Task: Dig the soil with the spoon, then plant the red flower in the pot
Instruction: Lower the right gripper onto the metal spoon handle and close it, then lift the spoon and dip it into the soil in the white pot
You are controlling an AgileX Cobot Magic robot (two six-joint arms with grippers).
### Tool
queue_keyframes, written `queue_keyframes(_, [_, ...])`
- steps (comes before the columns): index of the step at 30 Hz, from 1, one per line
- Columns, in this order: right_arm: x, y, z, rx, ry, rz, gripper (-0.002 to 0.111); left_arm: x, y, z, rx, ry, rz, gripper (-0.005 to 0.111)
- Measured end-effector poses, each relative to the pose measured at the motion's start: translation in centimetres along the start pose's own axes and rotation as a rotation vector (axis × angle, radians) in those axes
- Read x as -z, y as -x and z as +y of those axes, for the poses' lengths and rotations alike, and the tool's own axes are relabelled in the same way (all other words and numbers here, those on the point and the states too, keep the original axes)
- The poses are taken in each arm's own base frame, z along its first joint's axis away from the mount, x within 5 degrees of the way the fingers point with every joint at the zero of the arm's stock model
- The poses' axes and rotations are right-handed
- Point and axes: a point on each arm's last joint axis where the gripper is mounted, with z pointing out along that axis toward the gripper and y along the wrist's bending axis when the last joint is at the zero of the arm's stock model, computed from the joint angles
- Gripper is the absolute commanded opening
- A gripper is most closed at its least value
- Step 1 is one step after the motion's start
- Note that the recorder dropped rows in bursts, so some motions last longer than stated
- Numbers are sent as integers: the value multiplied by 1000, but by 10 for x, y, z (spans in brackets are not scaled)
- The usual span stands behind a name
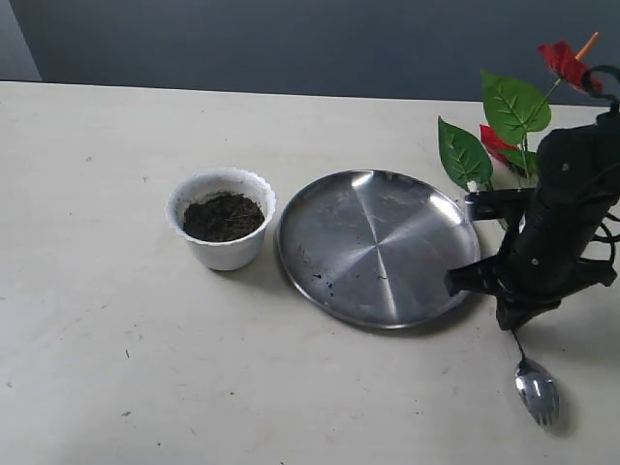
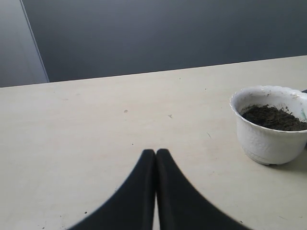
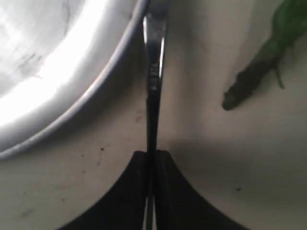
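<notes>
The white scalloped pot (image 1: 221, 231) stands left of centre with dark soil (image 1: 223, 216) inside. My right gripper (image 1: 513, 325) is shut on the thin handle of the spoon (image 1: 537, 387), whose bowl sticks out toward the table's front edge, close to the surface. In the right wrist view the jaws (image 3: 152, 153) pinch the spoon handle (image 3: 153, 72) beside the plate rim. The red flower (image 1: 567, 63) with green leaves (image 1: 513, 105) lies behind the right arm; its dark stem base (image 3: 249, 81) shows nearby. My left gripper (image 2: 156, 152) is shut and empty, apart from the pot (image 2: 268, 139) and its soil (image 2: 273, 117).
A wide round steel plate (image 1: 376, 247) lies between the pot and the right arm, with a few dark crumbs on it; its rim (image 3: 96, 91) runs next to the spoon handle. The left arm does not show in the exterior view.
</notes>
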Motion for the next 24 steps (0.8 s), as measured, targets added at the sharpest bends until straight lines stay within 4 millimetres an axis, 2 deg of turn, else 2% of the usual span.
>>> queue_keyframes(1, [17, -2, -1, 1, 6, -53, -1, 0, 0, 0, 0, 0, 0, 1])
queue_keyframes(5, [45, -6, -2, -3, 20, -149, -1, 0, 0, 0, 0, 0, 0, 1])
queue_keyframes(7, [68, -11, -3, -6, 34, -225, -1, 0, 0, 0, 0, 0, 0, 1])
queue_keyframes(9, [79, -14, -3, -6, 40, -263, -1, 0, 0, 0, 0, 0, 0, 1])
queue_keyframes(12, [83, -12, 0, -18, 85, -308, -1, 0, 0, 0, 0, 0, 0, 1])
queue_keyframes(16, [95, 5, 22, 55, 286, -537, -1, 0, 0, 0, 0, 0, 0, 1])
queue_keyframes(21, [112, 32, 49, 91, 312, -876, -1, 0, 0, 0, 0, 0, 0, 1])
queue_keyframes(24, [115, 60, 89, 139, 322, -968, -1, 0, 0, 0, 0, 0, 0, 1])
